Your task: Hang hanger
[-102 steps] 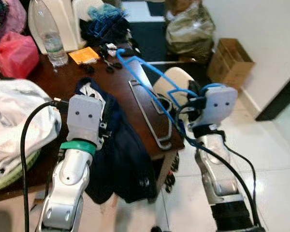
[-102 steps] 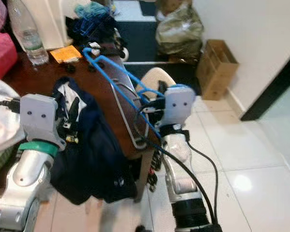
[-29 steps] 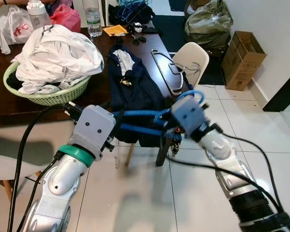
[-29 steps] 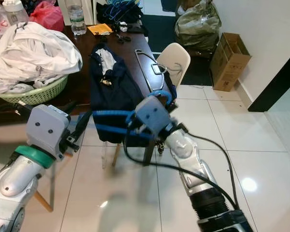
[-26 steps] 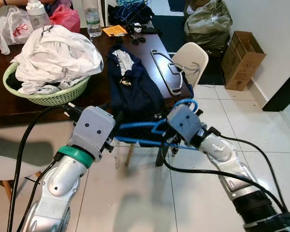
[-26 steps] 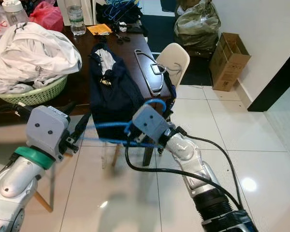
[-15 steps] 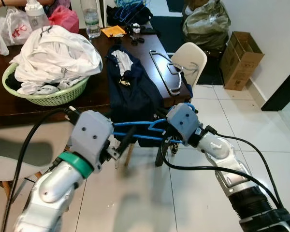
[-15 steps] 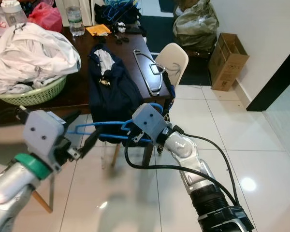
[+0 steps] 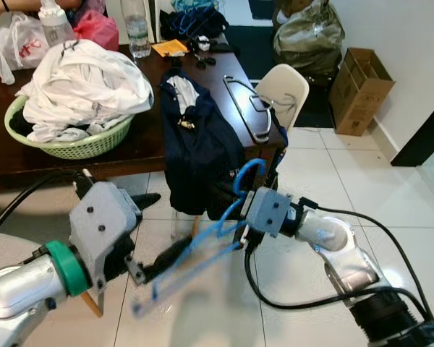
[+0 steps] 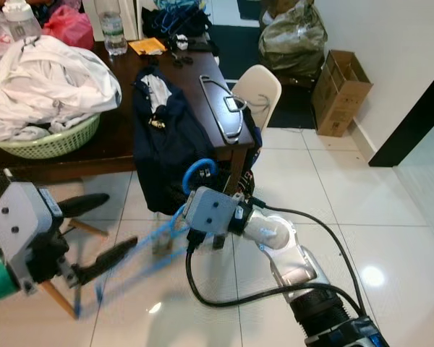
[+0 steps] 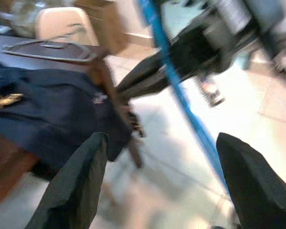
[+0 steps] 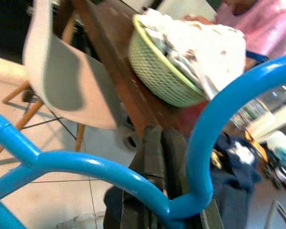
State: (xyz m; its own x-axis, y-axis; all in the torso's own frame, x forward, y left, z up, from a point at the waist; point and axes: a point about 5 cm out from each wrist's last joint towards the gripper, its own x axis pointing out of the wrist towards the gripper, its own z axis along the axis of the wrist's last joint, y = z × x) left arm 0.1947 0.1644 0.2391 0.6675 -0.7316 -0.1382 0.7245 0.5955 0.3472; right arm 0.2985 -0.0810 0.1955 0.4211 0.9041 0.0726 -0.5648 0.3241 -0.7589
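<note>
**Hanger swings down off the level, left arm pulls away**

Half a second ago the blue hanger (image 9: pixel 202 249) lay roughly level between both arms. Now it slants down toward the floor, blurred by motion, its hook (image 9: pixel 247 173) curling up above the right gripper (image 12: pixel 155 191). The right fingers are closed at the neck of the hanger, just below the hook, as the right wrist view shows. The left gripper (image 9: pixel 148 238) has dropped and swung outward; its fingers (image 11: pixel 76 191) stand wide apart with nothing between them, the hanger's blue bar crossing just ahead of them without contact. So the hanger now rests with the right arm alone. My reading is that the task is at an early stage: the hanger is in hand, but no rail or hook to hang it on shows.

The dark wooden desk (image 9: pixel 141 141) carries a green basket (image 9: pixel 72 144) heaped with white laundry, a navy garment (image 9: pixel 195 137) draped over its edge, a grey hanger (image 9: pixel 249 108), bottles and a pink bag. A pale chair (image 9: pixel 286 87) stands at the far end. The floor is glossy white tile; a cardboard box (image 9: pixel 362 90) sits by the wall.
</note>
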